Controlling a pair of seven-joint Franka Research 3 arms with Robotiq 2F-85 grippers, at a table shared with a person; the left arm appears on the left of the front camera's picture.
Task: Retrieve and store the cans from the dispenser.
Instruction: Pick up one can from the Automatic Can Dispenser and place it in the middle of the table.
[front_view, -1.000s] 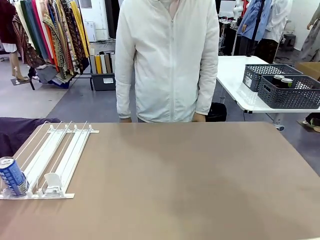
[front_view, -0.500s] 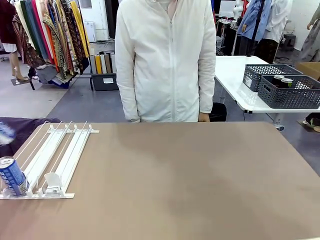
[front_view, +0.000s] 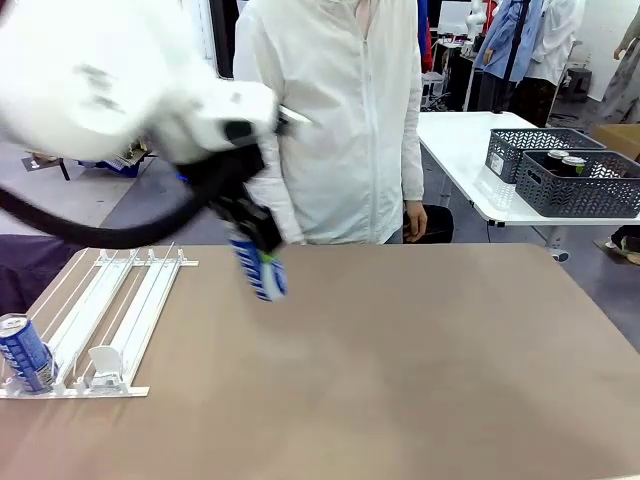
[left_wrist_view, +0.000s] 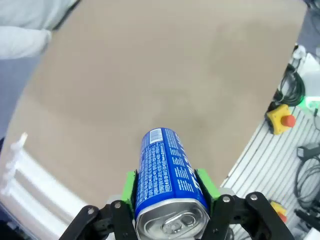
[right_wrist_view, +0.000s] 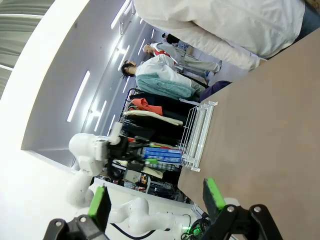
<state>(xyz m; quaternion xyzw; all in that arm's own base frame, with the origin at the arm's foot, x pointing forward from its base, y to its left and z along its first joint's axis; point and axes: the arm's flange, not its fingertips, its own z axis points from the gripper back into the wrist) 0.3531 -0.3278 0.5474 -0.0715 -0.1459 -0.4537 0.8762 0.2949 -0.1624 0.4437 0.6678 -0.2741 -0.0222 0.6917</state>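
Blue-and-white slim Pocari can (front_view: 262, 272), tilted in mid-air to the right of the white wire-rail dispenser (front_view: 118, 310), could slip and drop onto the brown table (front_view: 430, 370) if swung fast, since only two green pads (left_wrist_view: 131, 184) pinch its sides. The left gripper (left_wrist_view: 169, 185) is clamped on it. The right gripper (right_wrist_view: 155, 200) gapes wide, empty.

The left pincer (front_view: 256, 252) grips a tilted blue-and-white can (front_view: 264, 280) above the brown worktop (front_view: 420, 360), in front of a person (front_view: 340, 120) in a white jacket; another blue can (front_view: 25, 352) stands at the low end of the white dispenser (front_view: 120, 310)
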